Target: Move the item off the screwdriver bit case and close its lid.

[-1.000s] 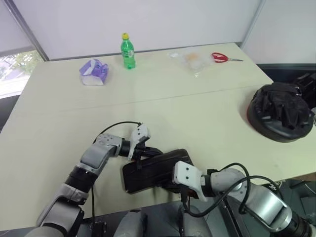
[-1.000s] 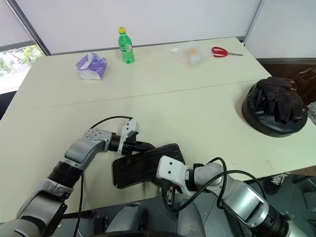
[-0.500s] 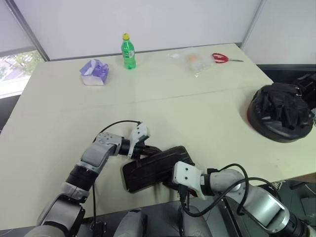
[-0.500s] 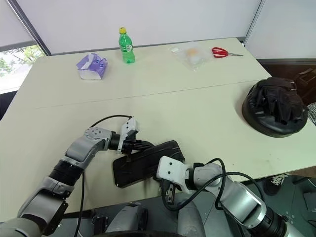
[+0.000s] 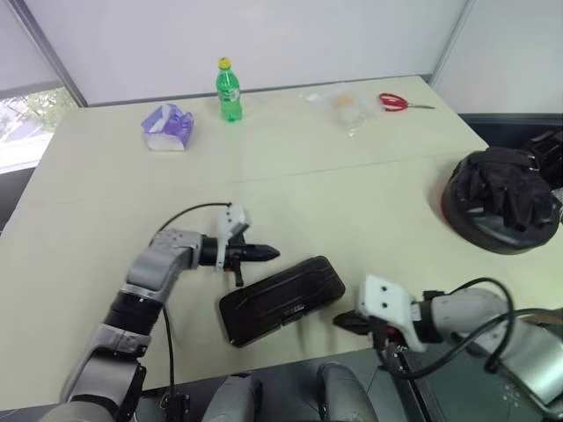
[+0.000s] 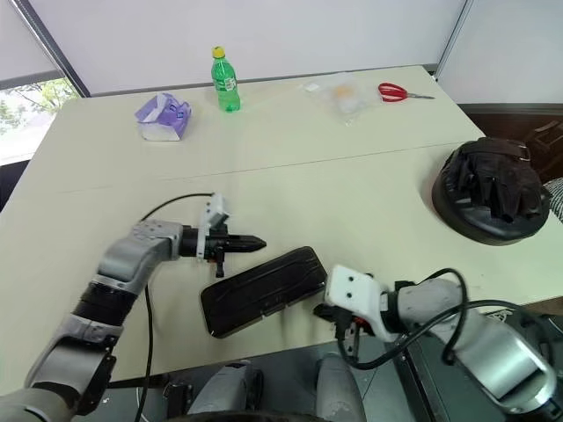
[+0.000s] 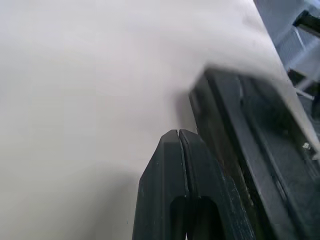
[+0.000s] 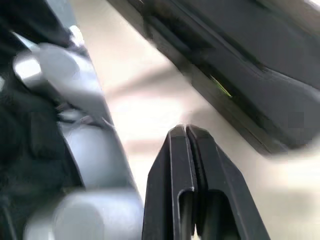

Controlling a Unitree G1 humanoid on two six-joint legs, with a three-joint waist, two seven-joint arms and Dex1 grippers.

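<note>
With the flat rectangular dark grey-black plastic screwdriver bit case [image 5: 281, 300] lying flat near the front edge of the pale table [image 5: 290, 167] and its smoky lid [image 6: 264, 288] down over the tray, both parts of the job look done or very nearly so. The big lumpy black mound of glove-like fabric on its round dish-like base [image 5: 500, 199] sits far off to the right of both claws, well apart from the case, near the table's right edge.

The left gripper [image 5: 269, 254] is clenched with nothing in it, its fingertips pressed together and hovering just past the case's far long edge, apart from it. The right gripper [image 5: 341, 322] is likewise clamped on nothing, lying just beside the case's right end at the table's front edge.

Whether the small latch has caught I cannot tell. My reading is that the closing step is at its end: what remains calls for a check that the lid sits flush, and otherwise clearing both arms away.
</note>
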